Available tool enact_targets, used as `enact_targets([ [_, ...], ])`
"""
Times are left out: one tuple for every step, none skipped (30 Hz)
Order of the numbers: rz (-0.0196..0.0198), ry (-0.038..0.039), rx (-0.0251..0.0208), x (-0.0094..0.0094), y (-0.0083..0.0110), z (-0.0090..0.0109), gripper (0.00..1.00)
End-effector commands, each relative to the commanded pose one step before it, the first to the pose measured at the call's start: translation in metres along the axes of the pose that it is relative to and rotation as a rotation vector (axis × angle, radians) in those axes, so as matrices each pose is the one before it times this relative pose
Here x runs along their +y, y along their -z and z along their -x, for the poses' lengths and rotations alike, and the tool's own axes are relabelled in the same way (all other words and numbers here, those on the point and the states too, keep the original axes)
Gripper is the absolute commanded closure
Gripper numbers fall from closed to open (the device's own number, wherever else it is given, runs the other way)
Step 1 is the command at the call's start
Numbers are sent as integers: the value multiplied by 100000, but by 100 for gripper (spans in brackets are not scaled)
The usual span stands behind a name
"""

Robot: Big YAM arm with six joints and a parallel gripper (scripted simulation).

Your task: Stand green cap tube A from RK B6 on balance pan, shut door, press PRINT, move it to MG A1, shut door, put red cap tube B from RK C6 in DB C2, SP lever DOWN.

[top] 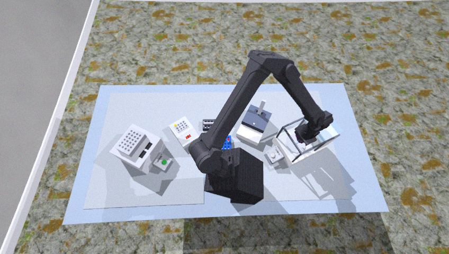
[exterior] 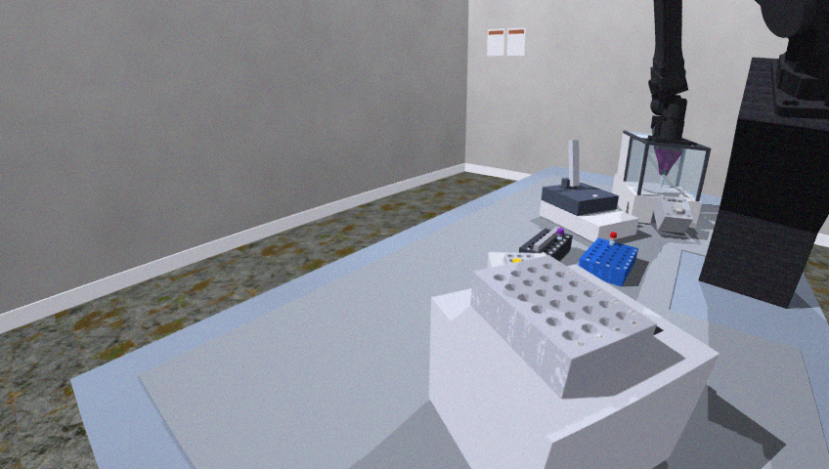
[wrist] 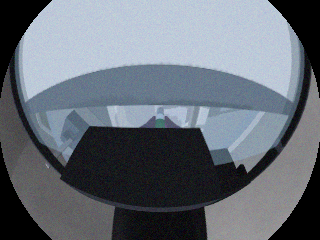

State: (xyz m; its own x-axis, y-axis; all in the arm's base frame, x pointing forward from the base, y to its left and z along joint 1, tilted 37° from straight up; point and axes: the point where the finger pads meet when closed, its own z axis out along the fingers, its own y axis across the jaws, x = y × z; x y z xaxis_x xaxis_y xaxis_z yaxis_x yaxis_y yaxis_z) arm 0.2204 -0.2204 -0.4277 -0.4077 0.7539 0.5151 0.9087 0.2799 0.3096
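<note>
My gripper [top: 298, 138] [exterior: 664, 172] [wrist: 160, 123] is inside the glass box of the balance BAL [top: 310, 155] [exterior: 638, 210], its purple fingers shut on tube A's green cap [exterior: 664, 173] [wrist: 160, 123]. Tube A looks upright over the pan; whether its foot touches the pan is unclear. The balance's top is open. The white PRINT key [top: 272, 155] [exterior: 677, 209] is uncovered. Tube B's red cap [top: 228, 138] [exterior: 613, 234] stands in the blue rack RK [top: 226, 145] [exterior: 601, 268]. The SP lever [top: 261, 107] [exterior: 573, 162] points up.
The mixer MX [top: 124, 154] [exterior: 482, 354] is far left. Dry block DB [top: 186, 143] holds a yellow-capped tube [top: 175, 125] [exterior: 516, 261]. Black magnet block MG [top: 207, 119] [exterior: 563, 249] holds a purple-capped tube [exterior: 560, 231]. The spectrophotometer SP [top: 249, 133] [exterior: 582, 218] stands left of the balance.
</note>
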Motion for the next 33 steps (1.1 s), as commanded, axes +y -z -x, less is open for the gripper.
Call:
enact_targets([
  [-865,-505,935,272,-635,152,91],
  [128,-131,-267,69,408,84,91],
  [137,-79,-389,70,408,113,91],
  [152,6,-590,73,408,162,91],
  [568,979,-1499,-200,76,486,91],
  [0,0,0,0,0,0,91],
  [0,0,0,0,0,0,91],
  [0,0,0,0,0,0,91],
  [0,0,0,0,0,0,91],
  [0,0,0,0,0,0,91],
  [0,0,0,0,0,0,91],
  [0,0,0,0,0,0,91],
  [0,0,0,0,0,0,91],
  [0,0,0,0,0,0,91],
  [0,0,0,0,0,0,91],
  [0,0,0,0,0,0,91],
  [0,0,0,0,0,0,91],
  [0,0,0,0,0,0,91],
  [0,0,0,0,0,0,91],
  [0,0,0,0,0,0,91],
  [0,0,0,0,0,0,91],
  [0,0,0,0,0,0,91],
  [0,0,0,0,0,0,91],
  [0,0,0,0,0,0,91],
  [0,0,0,0,0,0,91],
  [0,0,0,0,0,0,91],
  [0,0,0,0,0,0,91],
  [0,0,0,0,0,0,91],
  [0,0,0,0,0,0,91],
  [0,0,0,0,0,0,91],
  [0,0,0,0,0,0,91],
  [0,0,0,0,0,0,91],
  [0,0,0,0,0,0,91],
])
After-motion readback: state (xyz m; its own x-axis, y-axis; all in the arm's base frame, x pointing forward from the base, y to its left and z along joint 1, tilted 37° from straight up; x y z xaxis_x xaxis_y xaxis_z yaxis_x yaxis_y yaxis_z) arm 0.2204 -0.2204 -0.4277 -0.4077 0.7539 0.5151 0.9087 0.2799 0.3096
